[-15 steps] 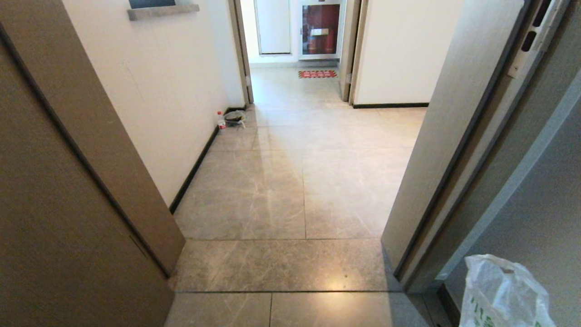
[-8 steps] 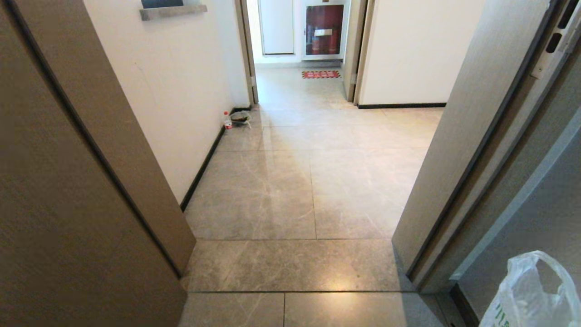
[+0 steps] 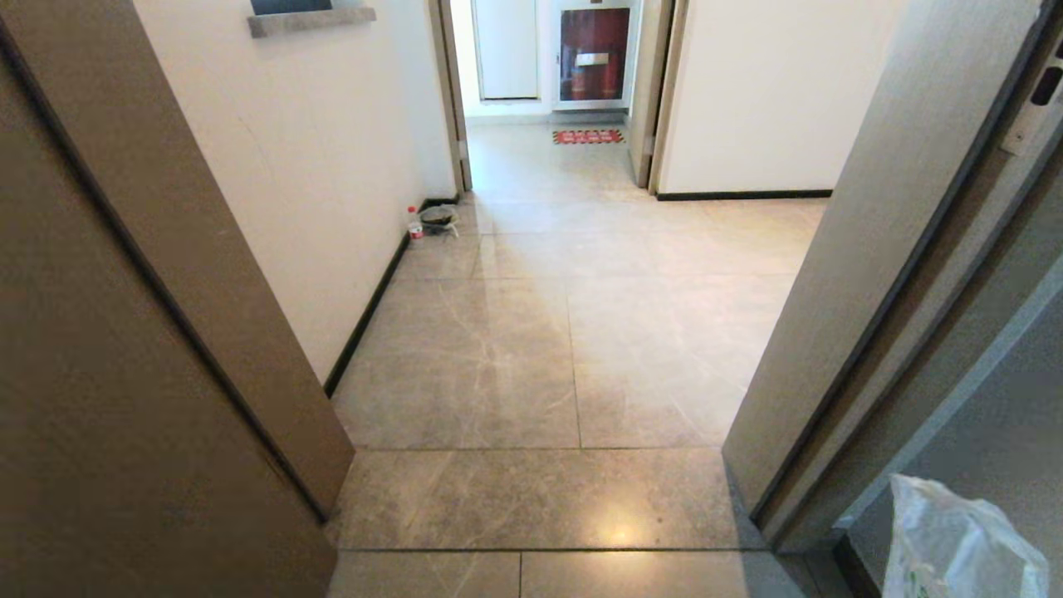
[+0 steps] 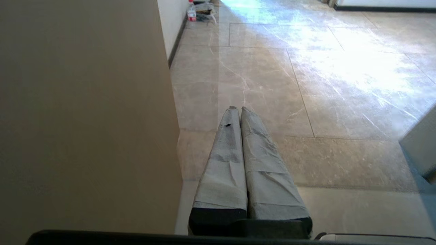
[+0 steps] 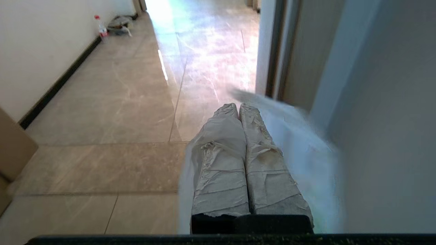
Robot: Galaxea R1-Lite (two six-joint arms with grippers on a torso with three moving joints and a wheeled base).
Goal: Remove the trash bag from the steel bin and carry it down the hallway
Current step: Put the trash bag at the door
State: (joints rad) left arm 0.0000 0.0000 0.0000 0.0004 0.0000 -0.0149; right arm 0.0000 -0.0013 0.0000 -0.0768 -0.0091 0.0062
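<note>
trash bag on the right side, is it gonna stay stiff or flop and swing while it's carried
The trash bag is probably floppy: its thin translucent film is crumpled. It looks light for its size, so it may swing and brush the door frame beside it. The right gripper is shut, with film draped around it.

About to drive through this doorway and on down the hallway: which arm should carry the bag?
Right. The right gripper is shut on the trash bag, which drapes around its fingers. The left gripper is shut and empty, close beside the brown door panel.
</note>
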